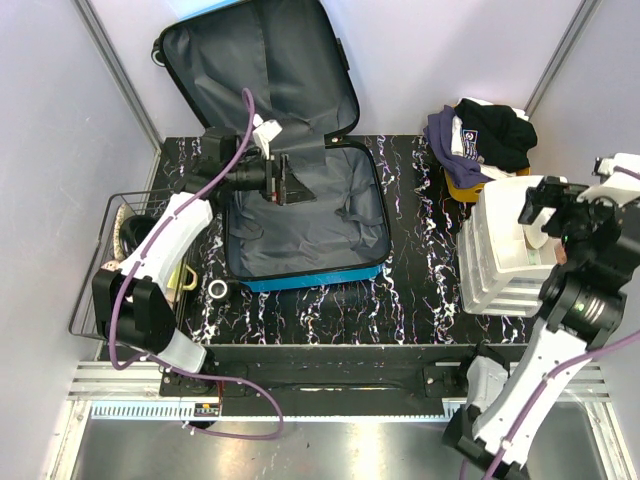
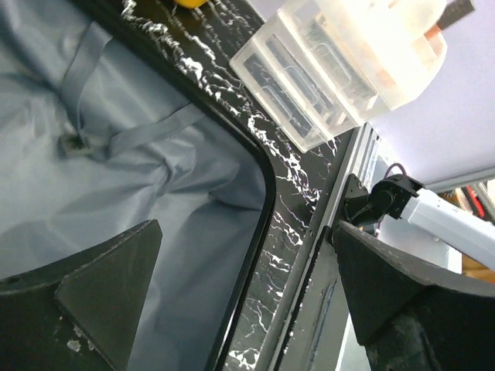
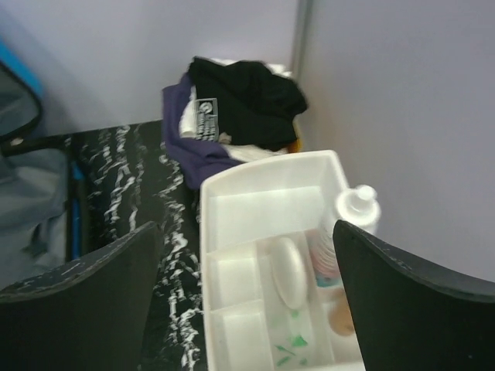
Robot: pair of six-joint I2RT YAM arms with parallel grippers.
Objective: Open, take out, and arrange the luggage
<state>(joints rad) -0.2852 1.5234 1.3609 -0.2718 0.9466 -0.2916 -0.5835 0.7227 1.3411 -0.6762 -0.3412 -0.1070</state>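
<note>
We are hovering our left gripper [image 2: 247, 267], jaws spread, over the open luggage [image 1: 300, 225] lying left of centre on the table [image 1: 420, 295]; our right gripper [image 3: 247, 259] (spread too, empty) is hanging above the white organiser [image 1: 495, 265].

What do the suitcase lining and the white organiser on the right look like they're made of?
The lining of the luggage looks like soft, matte dark grey fabric: it wrinkles and has sewn straps. The white organiser seems to be rigid, translucent moulded plastic, slightly glossy; light passes through its ribbed walls.
</note>
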